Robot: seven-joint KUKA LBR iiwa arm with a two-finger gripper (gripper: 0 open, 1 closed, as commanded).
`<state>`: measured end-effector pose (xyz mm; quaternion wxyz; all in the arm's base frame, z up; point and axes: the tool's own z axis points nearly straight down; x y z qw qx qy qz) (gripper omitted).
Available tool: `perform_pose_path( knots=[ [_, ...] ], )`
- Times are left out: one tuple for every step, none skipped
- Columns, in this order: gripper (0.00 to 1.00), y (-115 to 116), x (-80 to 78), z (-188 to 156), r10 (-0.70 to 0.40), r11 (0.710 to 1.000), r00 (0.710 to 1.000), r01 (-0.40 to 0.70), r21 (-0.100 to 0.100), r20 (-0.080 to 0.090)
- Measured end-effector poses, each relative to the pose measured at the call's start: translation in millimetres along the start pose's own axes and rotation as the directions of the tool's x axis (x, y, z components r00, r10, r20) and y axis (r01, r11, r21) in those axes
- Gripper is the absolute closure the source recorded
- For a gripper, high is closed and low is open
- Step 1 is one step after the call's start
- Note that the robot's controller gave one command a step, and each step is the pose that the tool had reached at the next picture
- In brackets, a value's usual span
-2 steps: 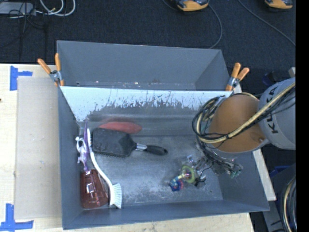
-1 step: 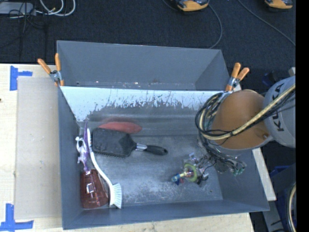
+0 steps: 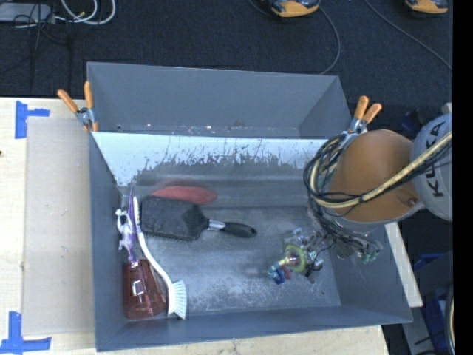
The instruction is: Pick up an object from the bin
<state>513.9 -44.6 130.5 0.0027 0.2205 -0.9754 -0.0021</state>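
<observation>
My gripper (image 3: 319,248) reaches down at the right side of the bin, below the orange cover and its cables. Right at its lower left tip lies a small many-coloured thing (image 3: 290,262) with a greenish ring and a blue bit, on the bin floor toward the front right. Whether the gripper touches it I cannot tell. A black brush (image 3: 174,220) with a black handle pointing right lies in the middle left of the bin, well apart from the gripper.
A flat red thing (image 3: 185,194) lies behind the black brush. Along the left wall runs a long white brush with a white grip (image 3: 148,254), and a dark red see-through thing (image 3: 142,291) sits beside it at the front left.
</observation>
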Motion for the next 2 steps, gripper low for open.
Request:
perform_pose_path(
  knots=[
    [1.0, 0.5, 0.2, -8.3, 0.001, 1.0, 1.0, -0.001, -0.001, -0.002],
    [1.0, 0.9, 0.4, -16.9, 0.001, 1.0, 1.0, -0.001, -0.002, -0.002]
  ],
)
